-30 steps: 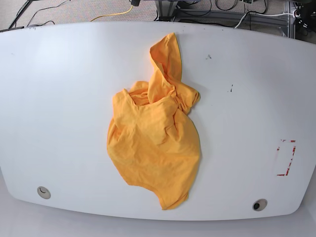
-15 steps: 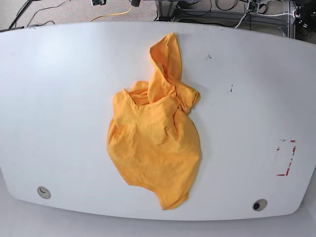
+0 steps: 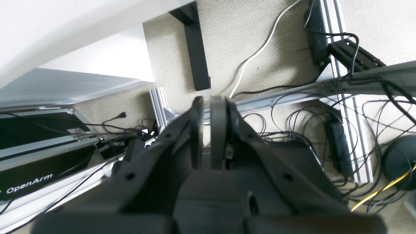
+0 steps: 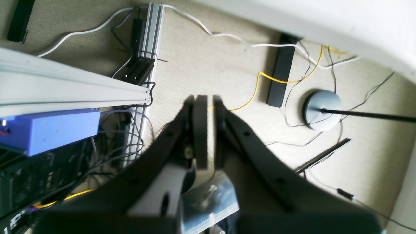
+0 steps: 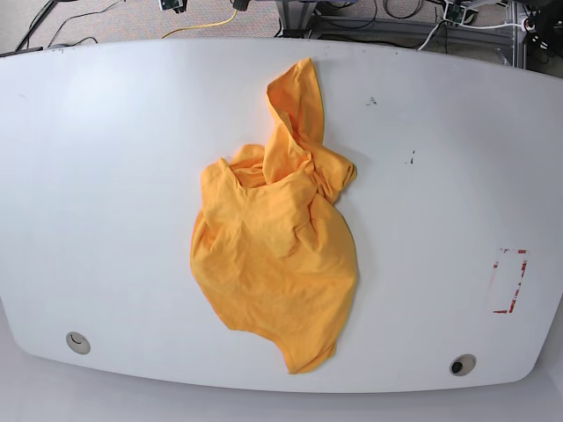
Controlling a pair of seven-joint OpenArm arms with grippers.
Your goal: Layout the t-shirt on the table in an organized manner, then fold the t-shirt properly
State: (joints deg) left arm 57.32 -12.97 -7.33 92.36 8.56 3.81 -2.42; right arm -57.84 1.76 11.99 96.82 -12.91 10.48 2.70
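The orange-yellow t-shirt (image 5: pixel 277 255) lies crumpled in the middle of the white table (image 5: pixel 106 176), with one part bunched and stretched toward the far edge. Neither gripper is near it. In the left wrist view my left gripper (image 3: pixel 207 101) hangs over the carpeted floor beyond the table edge (image 3: pixel 65 19), jaws together and holding nothing. My right gripper (image 4: pixel 208 97) is likewise shut and empty over the floor beside the table rim (image 4: pixel 325 19). In the base view only small bits of arm hardware (image 5: pixel 172 4) show at the top edge.
A red-tape rectangle outline (image 5: pixel 508 281) marks the table's right side. Round grommets sit at the front left (image 5: pixel 77 342) and front right (image 5: pixel 461 364). Aluminium frame rails (image 3: pixel 292 94), cables and a blue box (image 4: pixel 48 130) lie on the floor behind the table.
The t-shirt has not moved. Small bits of arm hardware have come into the base view at its top edge.
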